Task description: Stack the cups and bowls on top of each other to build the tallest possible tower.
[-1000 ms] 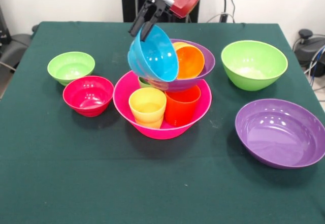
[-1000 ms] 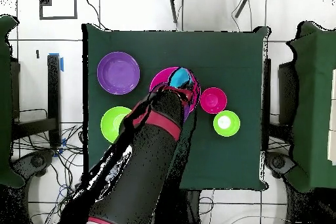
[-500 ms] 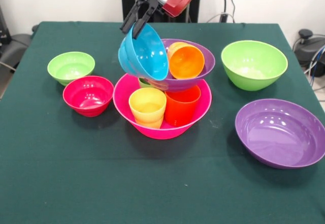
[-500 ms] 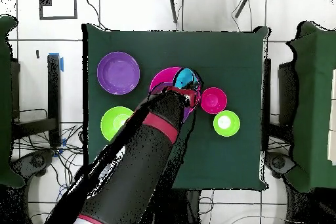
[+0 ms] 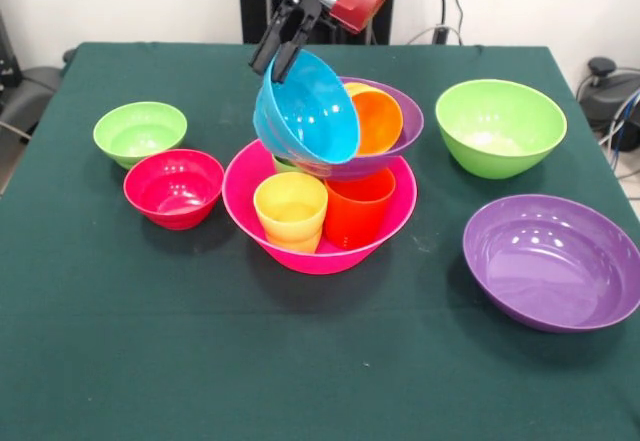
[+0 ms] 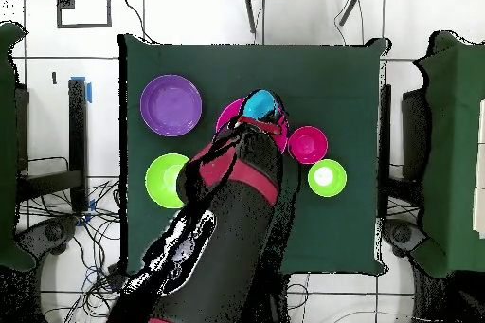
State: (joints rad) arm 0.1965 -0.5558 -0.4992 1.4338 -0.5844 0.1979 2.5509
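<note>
The tower stands mid-table on the large hot-pink bowl [image 5: 320, 251]. Inside that bowl are a yellow-orange cup [image 5: 290, 211], a red-orange cup [image 5: 358, 209] and a mostly hidden green cup [image 5: 283, 164]. A wide purple bowl [image 5: 405, 121] rests on those cups and holds an orange cup [image 5: 377, 121] lying on its side. My gripper [image 5: 277, 56] is shut on the rim of the blue bowl [image 5: 308, 109], which hangs tilted over the purple bowl's left edge. From overhead the arm hides most of the tower; the blue bowl [image 6: 260, 105] shows beyond it.
A red bowl [image 5: 174, 187] and a small light-green bowl [image 5: 140, 132] sit left of the tower. To its right are a medium light-green bowl [image 5: 499, 127] and another wide purple bowl [image 5: 553, 261]. The green tablecloth [image 5: 200, 361] covers the table.
The blue bowl swung left and up half a second ago, then came back right and a little lower over the purple bowl. The orange cup stayed still.
</note>
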